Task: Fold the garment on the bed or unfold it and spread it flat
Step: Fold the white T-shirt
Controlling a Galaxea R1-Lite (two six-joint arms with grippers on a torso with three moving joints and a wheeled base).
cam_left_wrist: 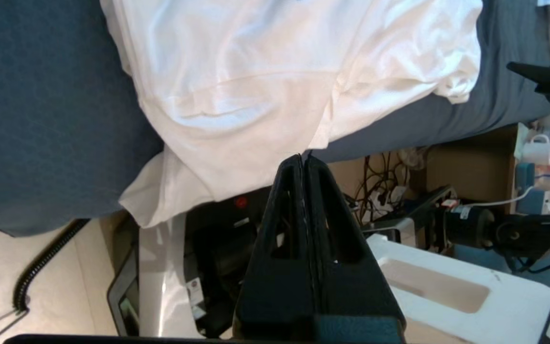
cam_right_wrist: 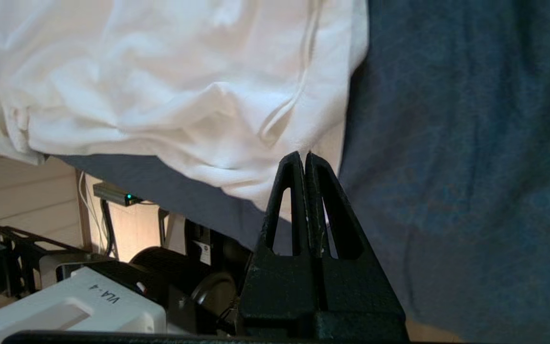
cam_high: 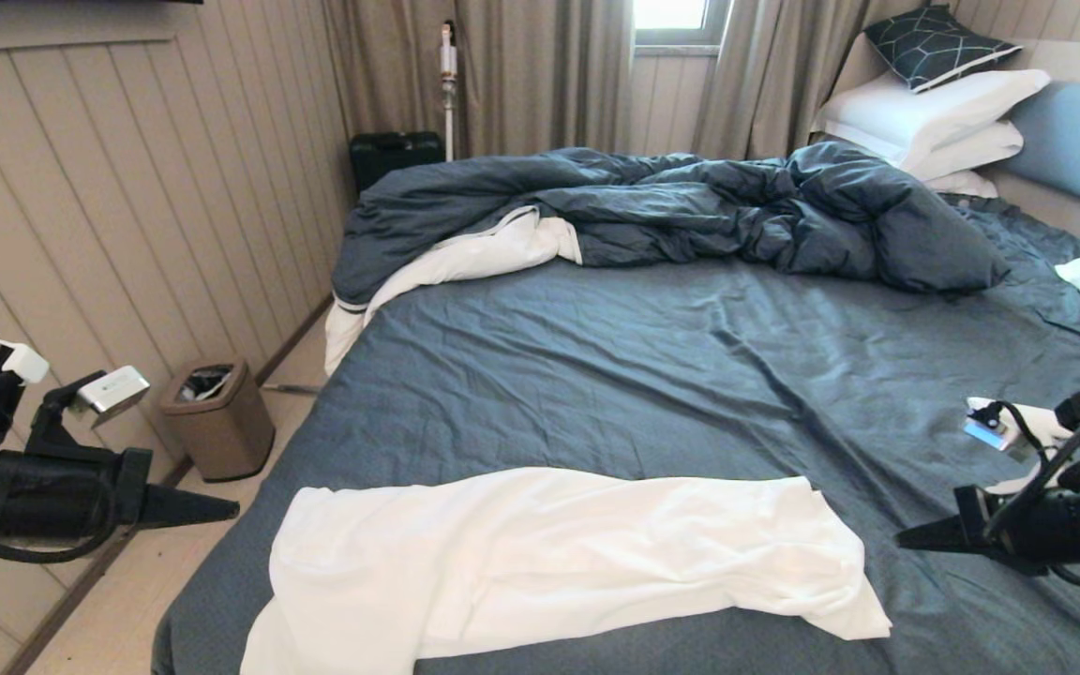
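The bed (cam_high: pixel 709 375) fills most of what I see, its dark blue-grey sheet wrinkled, with the rumpled duvet (cam_high: pixel 690 211) piled along the far side and white pillows (cam_high: pixel 934 117) stacked against the light blue headboard (cam_high: pixel 1079 141). The white garment (cam_high: pixel 559 558) lies across the near edge of the bed, stretched sideways in a long, loosely bunched band; its left end droops over the mattress edge toward the floor, and its right end tapers to a crumpled corner on the sheet.

My left pincer (cam_high: pixel 226 511) hangs off the left side of the bed, just beside the garment's hanging end, its two fingers pressed together with nothing between them. My right pincer (cam_high: pixel 906 539) hovers over the sheet near the garment's right corner, likewise closed tight and empty.

The risks, as I judge them: the overhanging cloth could slide off the bed if I tug from the right alone. Pinching the soft sheet along with the garment would drag both. A grip on only one layer of the bunched fabric would twist it further rather than spread it.
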